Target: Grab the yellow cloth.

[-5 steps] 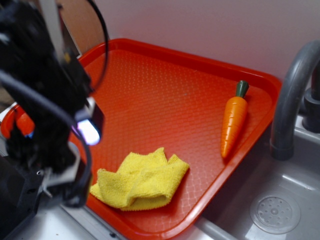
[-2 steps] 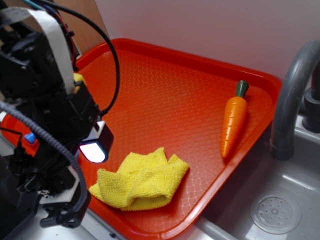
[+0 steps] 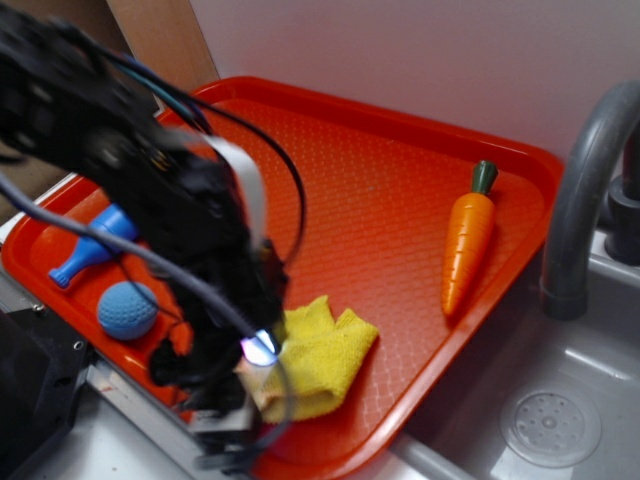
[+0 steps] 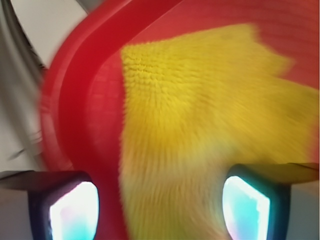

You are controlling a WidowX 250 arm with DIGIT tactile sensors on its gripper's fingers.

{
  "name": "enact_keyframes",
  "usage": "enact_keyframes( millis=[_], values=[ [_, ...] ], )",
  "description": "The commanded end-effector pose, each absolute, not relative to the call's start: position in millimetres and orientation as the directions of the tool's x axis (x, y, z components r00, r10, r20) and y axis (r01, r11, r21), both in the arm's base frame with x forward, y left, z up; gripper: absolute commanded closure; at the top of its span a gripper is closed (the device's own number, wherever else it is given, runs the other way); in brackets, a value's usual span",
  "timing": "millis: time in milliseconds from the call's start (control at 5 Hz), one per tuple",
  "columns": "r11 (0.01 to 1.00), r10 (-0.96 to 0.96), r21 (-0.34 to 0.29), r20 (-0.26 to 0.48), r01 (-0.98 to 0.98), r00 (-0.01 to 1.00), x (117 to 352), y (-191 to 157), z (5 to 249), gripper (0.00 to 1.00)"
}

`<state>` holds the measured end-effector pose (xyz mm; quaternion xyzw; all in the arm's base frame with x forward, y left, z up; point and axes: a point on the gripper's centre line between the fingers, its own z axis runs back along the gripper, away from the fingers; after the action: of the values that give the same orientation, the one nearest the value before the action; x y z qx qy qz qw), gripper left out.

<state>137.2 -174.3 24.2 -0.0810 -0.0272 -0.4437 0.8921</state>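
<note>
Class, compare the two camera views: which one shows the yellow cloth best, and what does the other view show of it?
The wrist view shows the yellow cloth best: it fills most of the frame, terry texture visible, though blurred. In the exterior view the cloth lies near the front edge of the red tray, but the arm covers its left part.

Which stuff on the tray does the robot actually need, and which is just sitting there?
Needed:
yellow cloth
gripper, open above the cloth

Just lying about:
toy carrot
blue ball
blue pin-shaped toy
red tray
grey faucet
</note>
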Motion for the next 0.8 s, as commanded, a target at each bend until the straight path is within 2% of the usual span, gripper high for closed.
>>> enact_keyframes(
  millis=[0, 200, 400, 600],
  values=[
    [0.574, -0.812, -0.068, 0.076, 0.816, 0.578, 121, -181, 6, 1.00],
    [0.611, -0.786, -0.029, 0.090, 0.791, 0.611, 136, -167, 22, 1.00],
    [0.741, -0.663, -0.023, 0.138, 0.671, 0.736, 150, -126, 61, 1.00],
    [0.869, -0.439, -0.131, 0.243, 0.478, 0.865, 141, -73, 97, 1.00]
  ],
)
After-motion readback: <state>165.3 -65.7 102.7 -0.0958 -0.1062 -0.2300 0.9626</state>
